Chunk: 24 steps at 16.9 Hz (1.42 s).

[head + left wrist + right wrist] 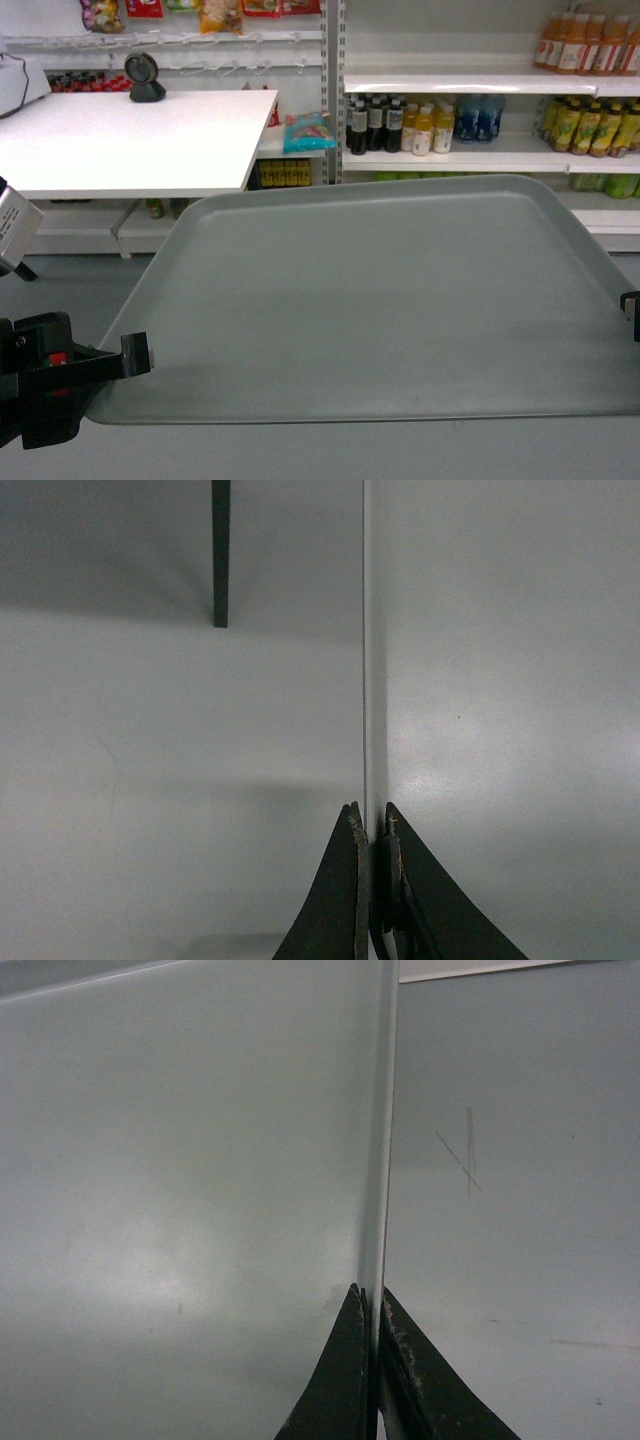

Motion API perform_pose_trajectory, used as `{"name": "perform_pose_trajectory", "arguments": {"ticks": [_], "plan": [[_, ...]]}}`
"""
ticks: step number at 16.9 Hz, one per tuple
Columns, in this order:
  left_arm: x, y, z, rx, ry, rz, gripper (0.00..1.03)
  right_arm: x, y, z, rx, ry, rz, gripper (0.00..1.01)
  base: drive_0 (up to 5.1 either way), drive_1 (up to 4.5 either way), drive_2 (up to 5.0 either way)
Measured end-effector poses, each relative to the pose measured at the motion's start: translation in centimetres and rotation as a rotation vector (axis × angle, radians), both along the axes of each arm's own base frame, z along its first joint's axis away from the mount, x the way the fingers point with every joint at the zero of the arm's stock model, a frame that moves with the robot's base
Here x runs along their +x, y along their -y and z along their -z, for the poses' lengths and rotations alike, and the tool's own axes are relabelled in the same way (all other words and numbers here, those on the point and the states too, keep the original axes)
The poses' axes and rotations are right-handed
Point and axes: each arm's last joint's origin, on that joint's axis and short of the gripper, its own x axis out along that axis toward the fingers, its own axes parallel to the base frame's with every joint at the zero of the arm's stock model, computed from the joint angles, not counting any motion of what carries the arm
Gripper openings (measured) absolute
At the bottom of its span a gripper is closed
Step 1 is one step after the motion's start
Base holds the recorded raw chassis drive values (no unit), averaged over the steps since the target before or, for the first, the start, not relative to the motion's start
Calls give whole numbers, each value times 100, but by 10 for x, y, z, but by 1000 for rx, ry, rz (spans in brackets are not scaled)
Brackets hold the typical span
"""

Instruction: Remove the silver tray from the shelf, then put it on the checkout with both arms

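Observation:
The silver tray [390, 300] hangs level in the air over the grey floor, filling the lower head view. My left gripper [135, 355] is shut on its left rim and my right gripper [630, 305] grips its right rim at the frame edge. In the left wrist view, the left gripper [372, 820] pinches the thin rim, with the silver tray [500, 680] to the right of it. The right gripper [376, 1300] likewise clamps the edge of the silver tray [200, 1160]. The checkout [130, 140] stands at the back left. The shelf [440, 160] runs behind the tray.
A black round scanner [147, 78] sits at the checkout's far edge, a white machine [20, 85] at its left. Bottles [400, 125] line the shelves at the back right. A blue packet [308, 130] lies beside the counter. A dark leg [220, 550] stands on the floor.

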Motion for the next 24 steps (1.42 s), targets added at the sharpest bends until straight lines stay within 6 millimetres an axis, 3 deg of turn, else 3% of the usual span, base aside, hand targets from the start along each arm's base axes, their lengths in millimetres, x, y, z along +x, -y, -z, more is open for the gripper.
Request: {"name": "perform_pose_trajectory", "arguments": {"ticks": [24], "plan": [[0,0,0,1,-1,-1,3,0,0,0,0,-2,0,3,-493,252,252]]}}
